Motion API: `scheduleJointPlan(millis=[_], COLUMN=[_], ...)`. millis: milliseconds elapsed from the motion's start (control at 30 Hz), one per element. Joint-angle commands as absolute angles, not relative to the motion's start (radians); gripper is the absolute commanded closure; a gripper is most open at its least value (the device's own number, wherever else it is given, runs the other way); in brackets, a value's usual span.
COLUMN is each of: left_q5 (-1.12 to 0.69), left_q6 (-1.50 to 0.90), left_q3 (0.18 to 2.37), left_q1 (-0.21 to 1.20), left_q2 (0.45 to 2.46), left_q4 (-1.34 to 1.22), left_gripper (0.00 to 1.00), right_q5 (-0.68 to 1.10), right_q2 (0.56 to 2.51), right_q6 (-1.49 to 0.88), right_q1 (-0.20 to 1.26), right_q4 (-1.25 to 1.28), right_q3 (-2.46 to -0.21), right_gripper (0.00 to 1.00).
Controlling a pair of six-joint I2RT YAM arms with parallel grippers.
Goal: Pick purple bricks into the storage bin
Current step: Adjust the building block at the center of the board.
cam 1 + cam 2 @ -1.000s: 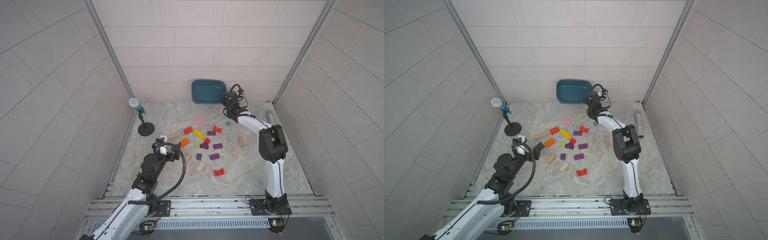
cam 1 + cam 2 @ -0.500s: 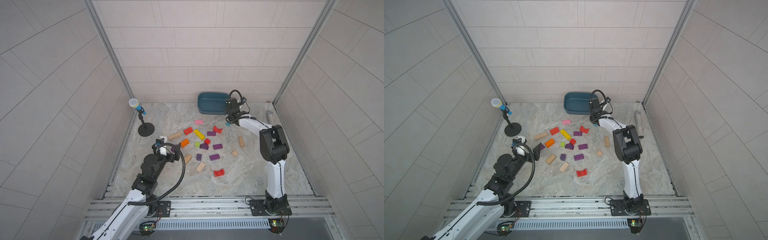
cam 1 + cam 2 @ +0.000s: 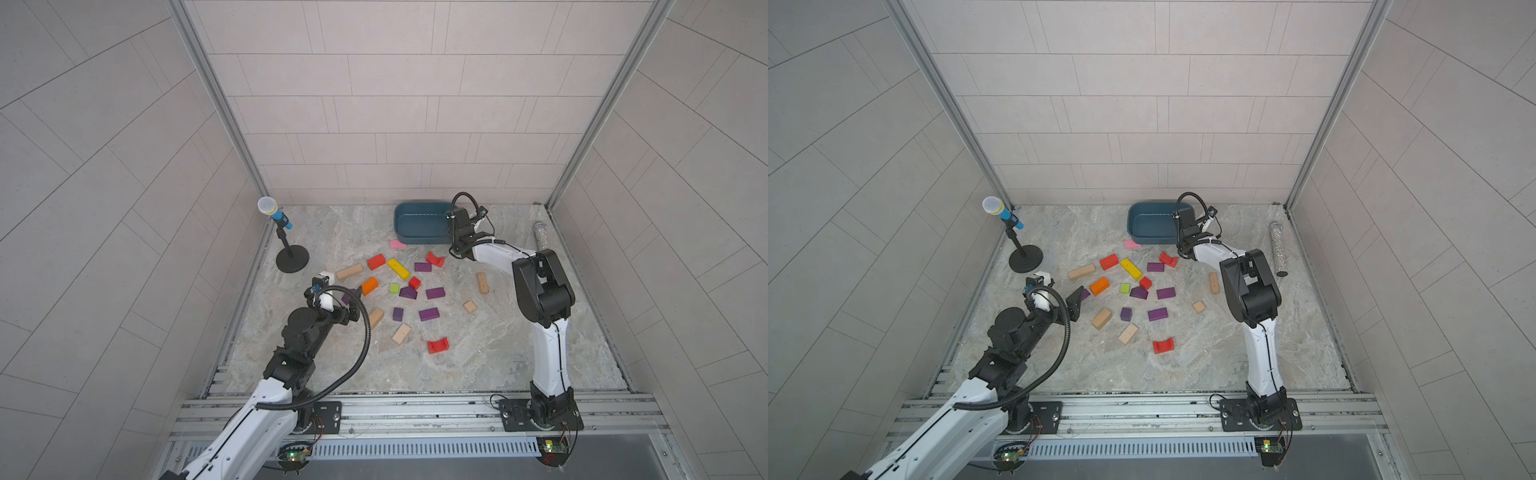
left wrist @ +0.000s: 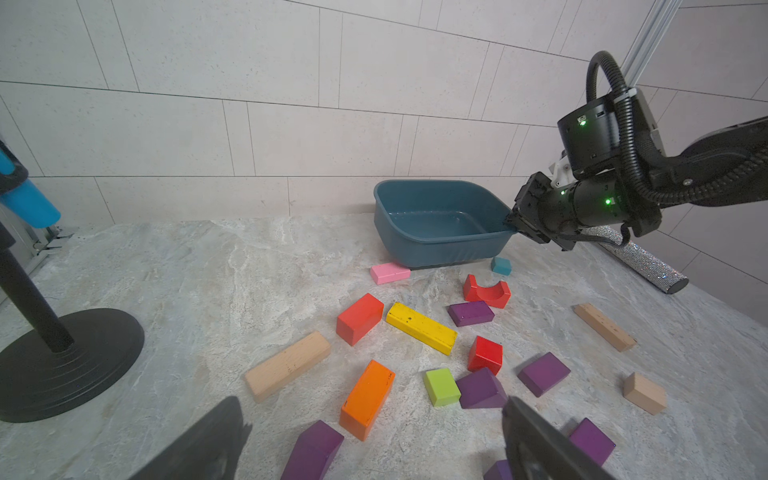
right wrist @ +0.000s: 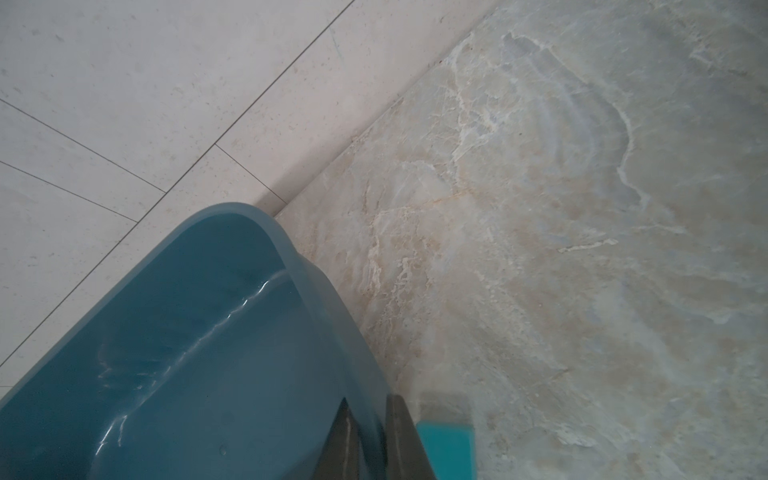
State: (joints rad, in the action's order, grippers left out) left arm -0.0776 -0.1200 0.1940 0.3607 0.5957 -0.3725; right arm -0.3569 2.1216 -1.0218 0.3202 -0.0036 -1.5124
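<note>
right gripper (image 5: 368, 409): clamped tight on the thin rim of the bin (image 5: 187, 311), one finger inside, one outside
left gripper (image 4: 374, 405): wide open, holding nothing
bin: smooth teal plastic, rounded corners, by the back wall
purple bricks (image 3: 435, 293): painted blocks scattered on the veined stone table (image 3: 478, 353)

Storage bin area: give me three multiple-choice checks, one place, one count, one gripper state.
1. The pink block lies: A) on the table just beside the storage bin; B) inside the bin; C) atop another block.
2. Count of red arch blocks: A) one; B) two; C) four.
3. The right gripper is: A) open; B) shut on nothing; C) shut on the bin's rim.
Answers: 1 A, it lies by the bin's outer wall; 2 B, two show in both top views; 3 C, its jaws clamp the rim in the right wrist view.
</note>
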Motion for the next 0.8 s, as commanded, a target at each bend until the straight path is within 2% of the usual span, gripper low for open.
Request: scheduleJointPlan(millis=[0, 467, 767], left_q5=[-0.092, -0.094, -0.096], left_q6=[-0.133, -0.134, -0.136], left_q3=[0.211, 0.209, 0.209], left_q1=[0.364, 0.364, 0.364], left_q2=[0.596, 0.609, 0.620], left_q4=[-0.387, -0.396, -0.402], left_gripper=[0.00, 0.00, 0.00], right_q5=[-0.400, -0.313, -0.297], right_q2=[2.138, 2.131, 2.204], right_q6=[-1.048, -1.075, -1.008], right_q1=[0.319, 0.270, 0.261], right_q4=[0.060, 0.150, 0.014], right_q3=[-1.492, -1.478, -1.624], right_gripper=[1.00, 1.00, 1.00])
